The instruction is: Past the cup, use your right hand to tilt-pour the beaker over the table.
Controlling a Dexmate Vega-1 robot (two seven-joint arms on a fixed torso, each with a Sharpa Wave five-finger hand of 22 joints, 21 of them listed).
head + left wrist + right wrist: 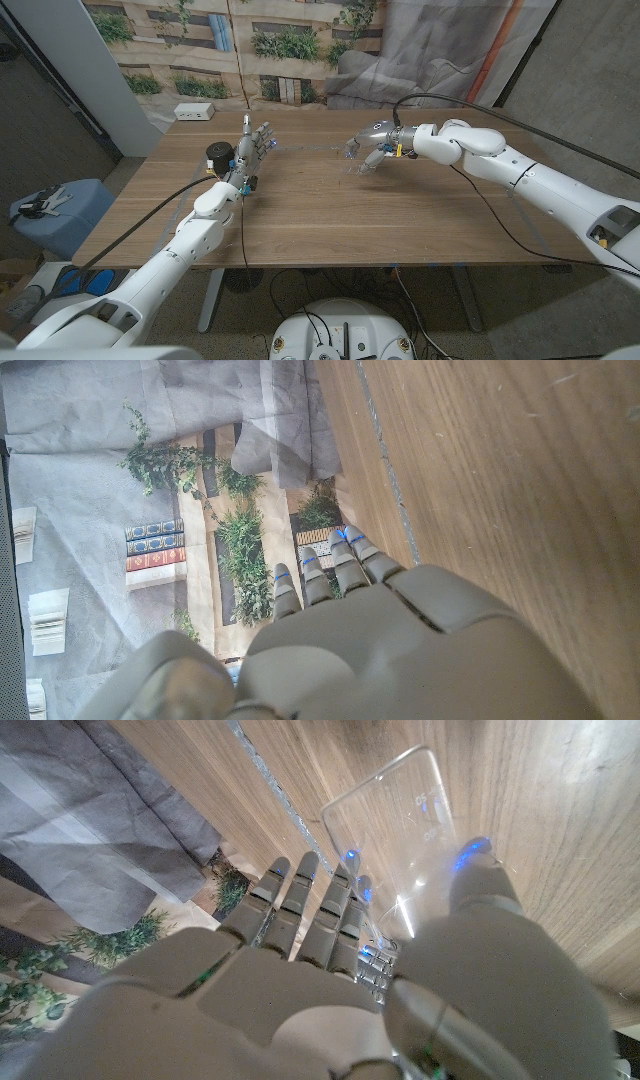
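Clear glass beaker (400,830) sits in the right hand (375,145), thumb on one side, the other fingers on the opposite wall. In the head view the beaker (353,152) shows only as a faint transparent shape at the fingertips, over the far middle of the table, tilted. Right wrist view: printed markings on its wall, rim pointing away from the palm, wood grain showing through the glass. Whether anything is inside, I can't tell.

Right arm (520,175) comes in from the near right corner with a black cable (480,110) looping over it.

Left hand (255,148) is held above the far left part of the table, fingers straight and pointing forward, holding nothing. Left wrist view shows those fingers (325,575) extended side by side, nothing between them. A dark round cup (218,156) stands just beside the left hand, on its outer side, well apart from the beaker.

Table (330,215): wooden, medium brown, long grain, with a pale seam near the far edge visible in both wrist views.

Room: printed backdrop (260,45) of plants and bookshelves behind the table, grey cloth (440,45) draped at the far right, a white box (193,111) on the table's far edge by the backdrop, a blue bin (55,215) at the left.
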